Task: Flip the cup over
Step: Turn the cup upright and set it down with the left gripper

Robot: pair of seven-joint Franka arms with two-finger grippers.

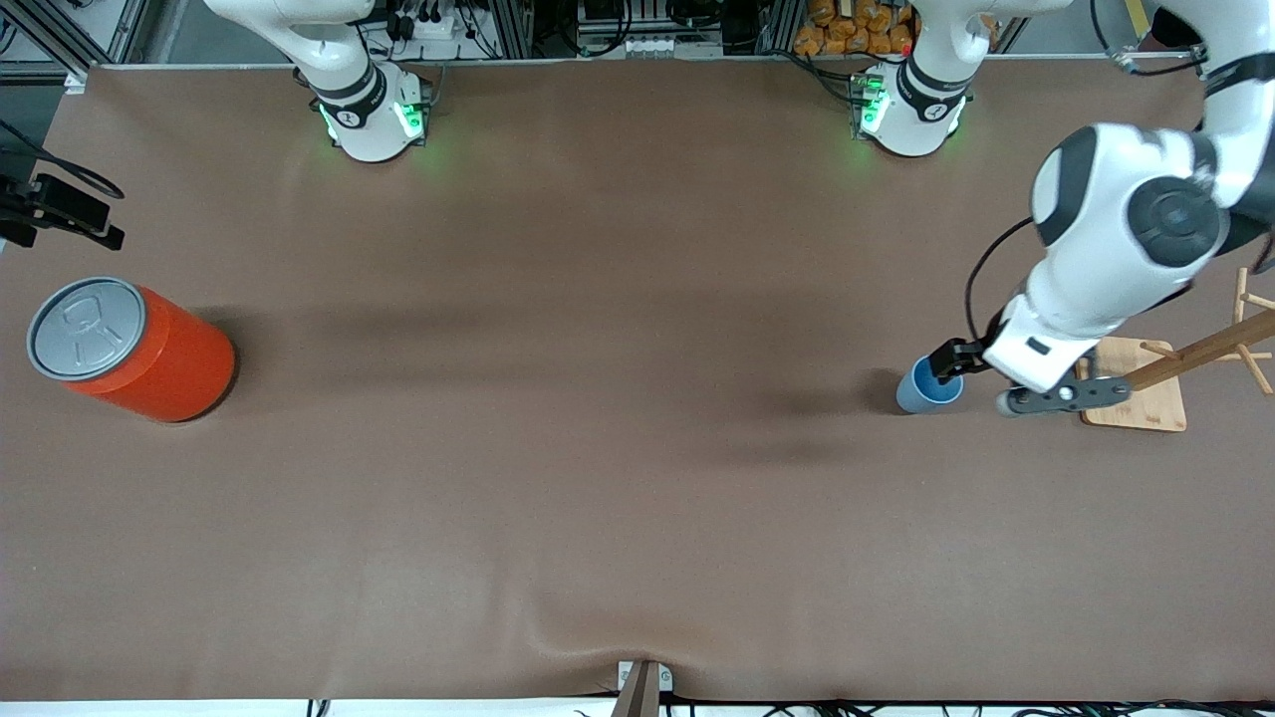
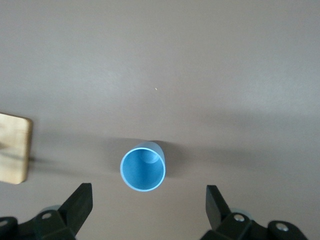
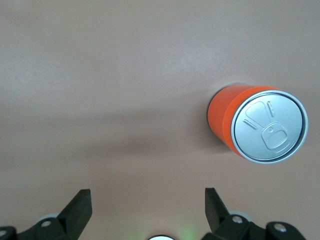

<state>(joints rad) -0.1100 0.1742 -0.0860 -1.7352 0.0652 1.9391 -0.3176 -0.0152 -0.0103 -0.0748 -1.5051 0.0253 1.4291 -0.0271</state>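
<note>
Brown table covering point(image 1: 598, 448) (slightly wrinkled), metal framing point(image 1: 518, 25), cables along edge

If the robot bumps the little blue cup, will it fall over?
Probably. The cup stands upright, mouth up, and tapers to a narrower base, so a sideways nudge may tip it. It looks small and thin-walled, likely light. Once down, it would probably roll in a curve. The open left gripper hovers over it.
</note>
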